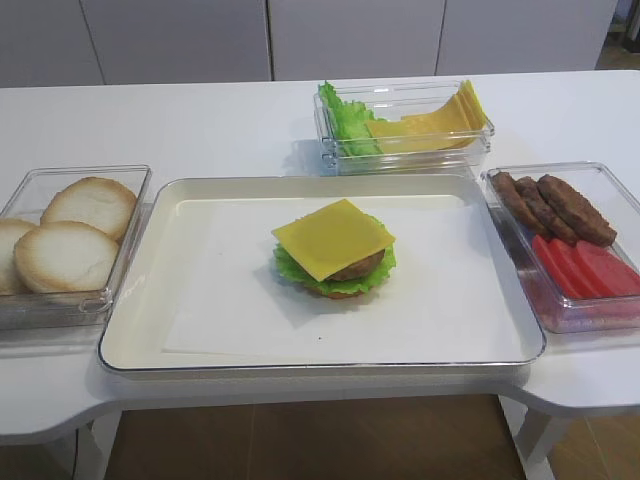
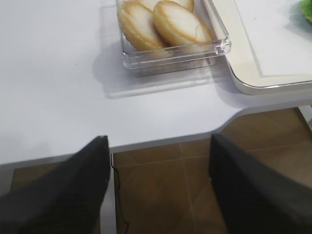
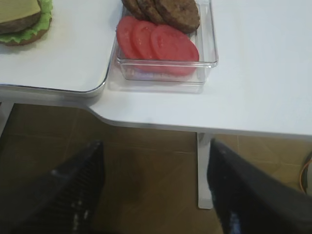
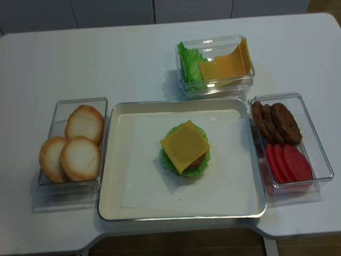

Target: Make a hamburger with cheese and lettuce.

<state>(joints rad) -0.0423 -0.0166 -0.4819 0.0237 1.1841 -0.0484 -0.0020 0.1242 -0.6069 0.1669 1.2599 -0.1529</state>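
The right gripper (image 3: pixel 155 187) hangs wide apart with nothing in it, off the table edge. The hamburger (image 3: pixel 23 22) sits far ahead to its left, cheese (image 1: pixel 333 238) on top, lettuce (image 1: pixel 290 268) peeking out. The left gripper (image 2: pixel 158 190) is spread too, holding nothing.

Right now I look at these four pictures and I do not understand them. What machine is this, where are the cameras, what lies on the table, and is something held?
It is a robot with two arms. Two pictures look down on the table from above. The other two come from cameras on the wrists: the dark shapes below are the fingers of the right hand and the left hand, both open, holding nothing, pulled back off the table edge.

On the white tray sits the hamburger: patty, lettuce, and the cheese on top. Around it stand clear boxes: bun halves on the left, spare lettuce and cheese slices behind, patties and tomato slices on the right.
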